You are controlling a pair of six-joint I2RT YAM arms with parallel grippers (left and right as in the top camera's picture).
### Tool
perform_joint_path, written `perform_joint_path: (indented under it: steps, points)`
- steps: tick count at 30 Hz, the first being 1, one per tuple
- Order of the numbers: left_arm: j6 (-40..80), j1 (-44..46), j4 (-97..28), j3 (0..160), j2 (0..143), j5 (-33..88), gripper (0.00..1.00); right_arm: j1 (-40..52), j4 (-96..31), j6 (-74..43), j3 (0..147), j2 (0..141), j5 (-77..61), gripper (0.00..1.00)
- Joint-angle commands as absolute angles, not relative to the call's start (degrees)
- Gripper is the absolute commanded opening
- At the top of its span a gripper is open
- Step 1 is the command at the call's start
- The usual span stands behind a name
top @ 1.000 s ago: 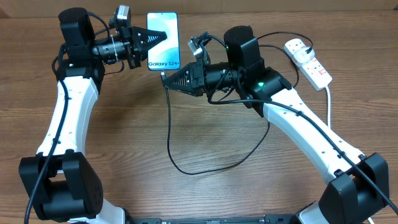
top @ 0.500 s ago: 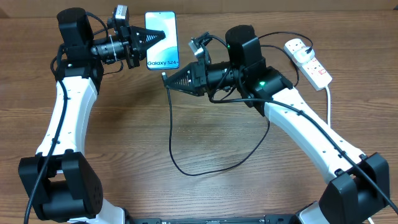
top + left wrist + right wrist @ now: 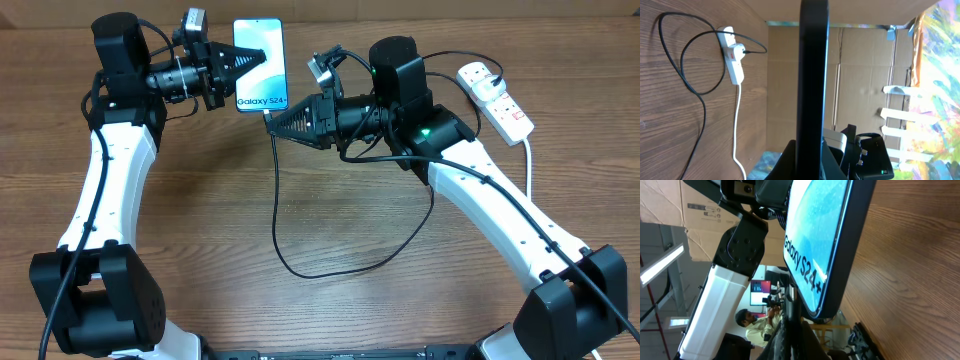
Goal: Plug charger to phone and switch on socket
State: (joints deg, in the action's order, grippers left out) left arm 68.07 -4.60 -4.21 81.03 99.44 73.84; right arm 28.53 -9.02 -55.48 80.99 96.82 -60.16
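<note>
Above the far side of the worktop (image 3: pixel 200 220), the left end effector (image 3: pixel 250 62) is clamped tight on the side of the Galaxy S24+ phone (image 3: pixel 270 45), screen up. The right end effector (image 3: pixel 272 117) is pinched closed on the charger (image 3: pixel 276 200) at its connector tip, right at the phone's bottom edge; whether the tip is seated cannot be told. A push slightly off the port's line could bend the tip or slide the phone in its grip. Slack cable looping back towards the socket (image 3: pixel 497 95) might snag the right arm.
</note>
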Motion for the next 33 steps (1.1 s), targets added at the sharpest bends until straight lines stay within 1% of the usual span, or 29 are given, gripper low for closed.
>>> perform_joint_path:
  steps: [1,33]
  points:
    - [68.4,-4.8,-3.6,81.9,99.0,75.0,0.04,29.2,-8.6,-55.7,81.3,97.3,-60.4,0.04]
    - [68.3,-4.9,-3.6,81.9,99.0,76.5,0.04,29.8,-8.6,-53.9,81.3,97.5,-57.4,0.04]
